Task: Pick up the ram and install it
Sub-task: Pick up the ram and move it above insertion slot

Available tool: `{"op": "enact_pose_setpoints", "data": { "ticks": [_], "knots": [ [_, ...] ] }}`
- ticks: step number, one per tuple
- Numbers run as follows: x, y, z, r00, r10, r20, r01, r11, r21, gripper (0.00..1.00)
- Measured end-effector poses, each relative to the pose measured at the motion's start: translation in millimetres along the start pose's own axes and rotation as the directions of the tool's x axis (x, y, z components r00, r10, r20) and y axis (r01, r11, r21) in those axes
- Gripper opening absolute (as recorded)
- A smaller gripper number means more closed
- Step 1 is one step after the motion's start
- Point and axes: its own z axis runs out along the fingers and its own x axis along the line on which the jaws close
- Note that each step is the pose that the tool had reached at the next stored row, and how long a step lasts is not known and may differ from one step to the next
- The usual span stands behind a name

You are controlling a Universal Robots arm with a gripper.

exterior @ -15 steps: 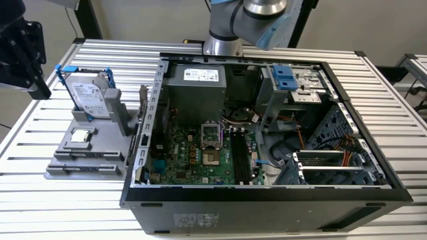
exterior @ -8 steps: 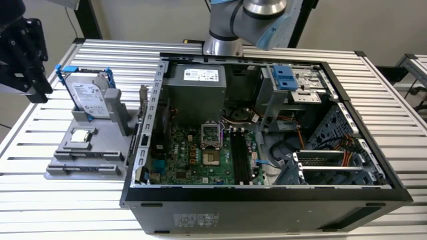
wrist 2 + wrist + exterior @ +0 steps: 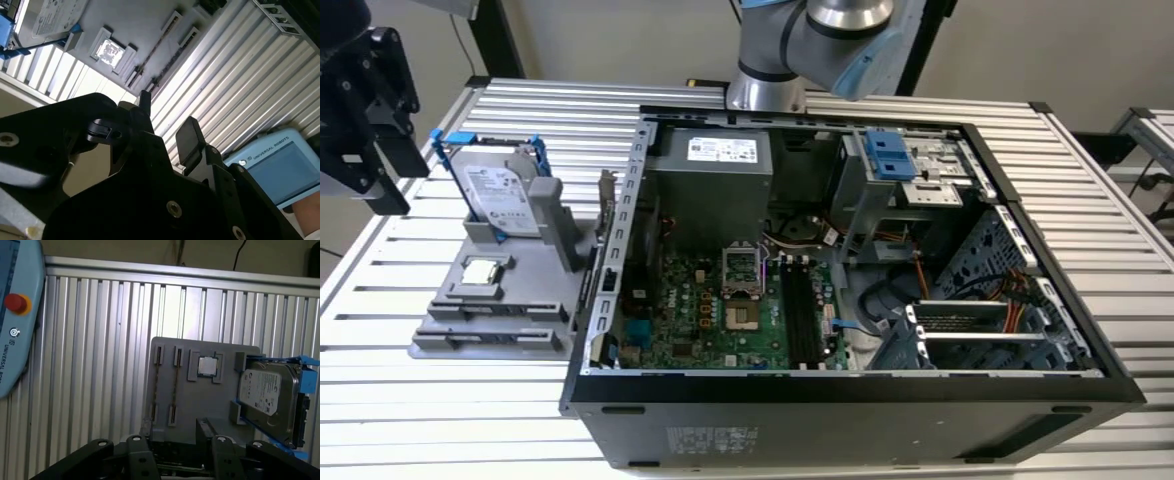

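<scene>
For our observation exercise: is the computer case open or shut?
Open: the computer case has no side panel on, and its motherboard shows inside.

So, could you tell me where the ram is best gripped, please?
Probably mid-length on its upper edge, coming from straight above, pinching across the thin width: the ram stands on edge in the holder, end brackets holding both ends, flat faces clear.

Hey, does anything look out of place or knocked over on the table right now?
Nothing stands out. The ram, the chip and the hard drive sit in their grey holder, and the open gripper hangs empty near them.
</scene>
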Motion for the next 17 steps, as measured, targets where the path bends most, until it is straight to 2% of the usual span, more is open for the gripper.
{"op": "enact_pose_setpoints", "data": {
  "ticks": [8,9,10,13,17],
  "knots": [
    [-0.4,-0.2,4.2,1.0,0.004,0.0,-0.004,1.0,-0.0001,1.0],
    [-1.2,-0.4,11.5,0.9995,0.031,0.0007,-0.031,0.9995,0.0002,1.0],
    [-6.3,-0.8,14.4,0.9993,0.037,0.0011,-0.037,0.9993,0.0003,1.0],
    [-10.4,-1.1,16.7,0.9991,0.041,0.0011,-0.041,0.9991,0.0004,1.0],
    [-10.7,-1.3,20.6,0.9991,0.042,0.0008,-0.042,0.9991,0.0001,1.0]
  ]
}}
